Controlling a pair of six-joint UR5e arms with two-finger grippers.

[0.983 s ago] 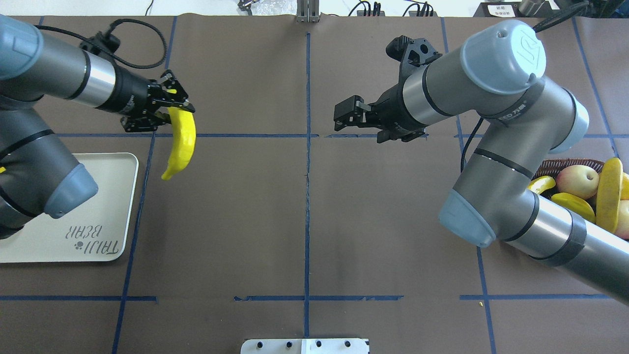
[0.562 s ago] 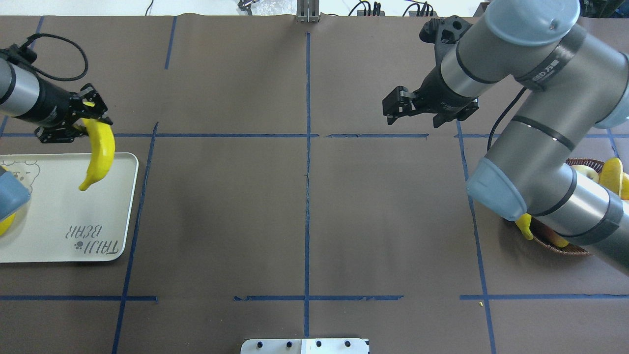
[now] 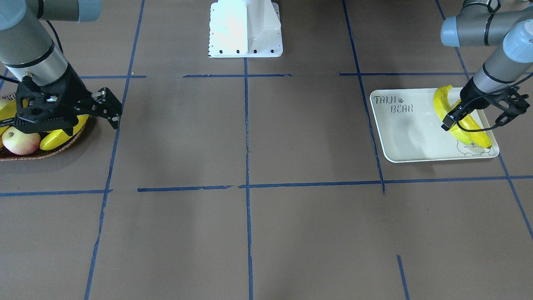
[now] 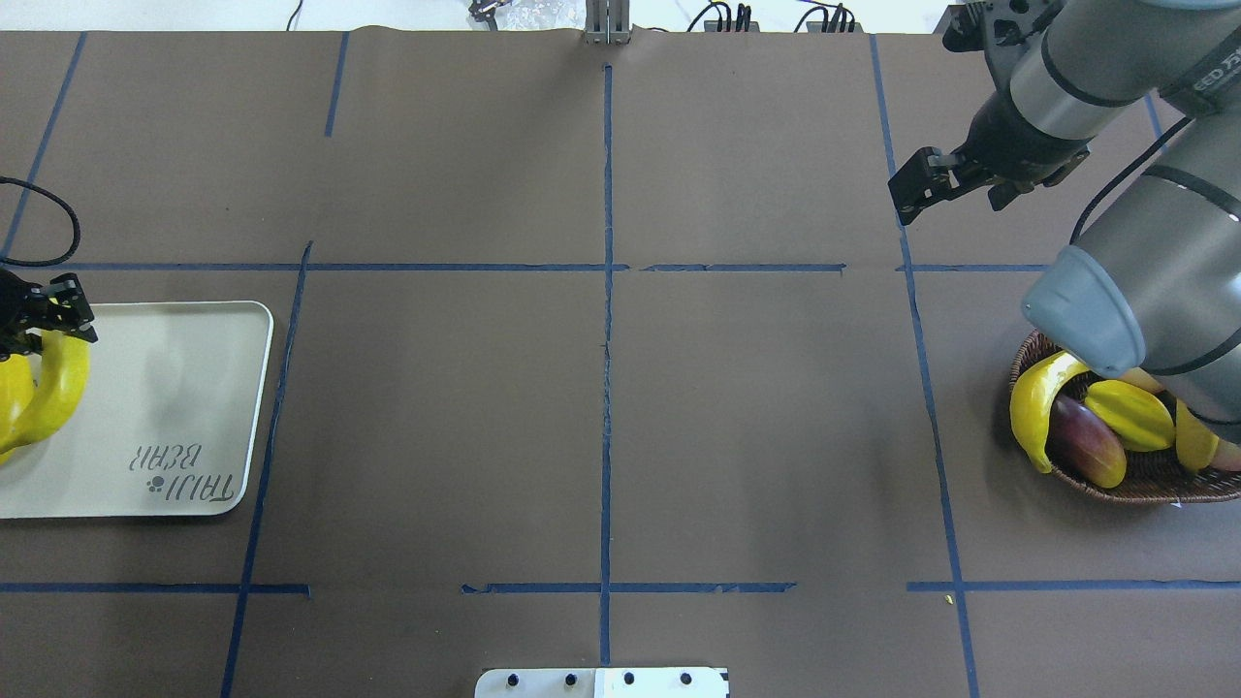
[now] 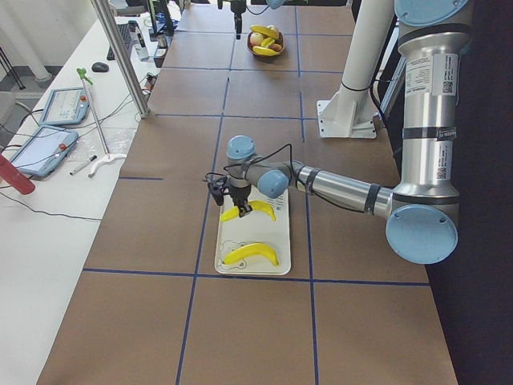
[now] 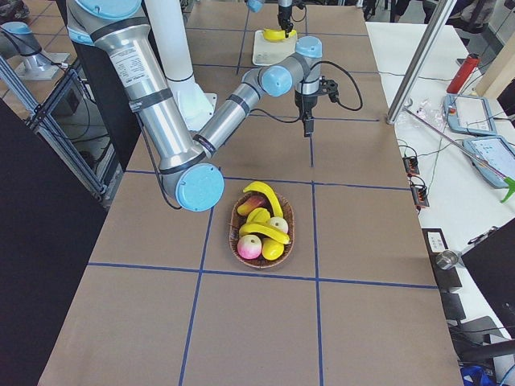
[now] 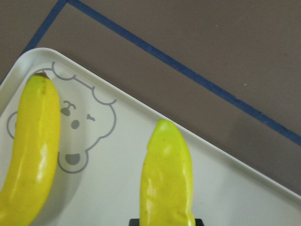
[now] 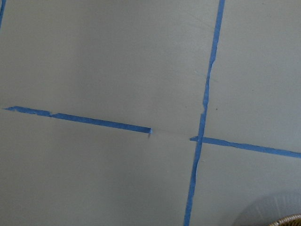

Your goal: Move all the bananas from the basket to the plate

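My left gripper is shut on the middle of a yellow banana that hangs low over the off-white plate. Whether its tip touches the plate I cannot tell. In the left wrist view the held banana points across the plate. A second banana lies on the bear-face drawing. The wicker basket at the right holds another banana along its left rim. My right gripper hovers open and empty above the bare table, beyond the basket.
The basket also holds a ridged yellow starfruit, a dark purple-red fruit and an apple. The right arm's elbow overhangs the basket. The robot's white base stands at mid-table.
My left arm has carried the banana leftwards and down over the plate. My right arm has swung back to the right, uncovering the basket's left side.
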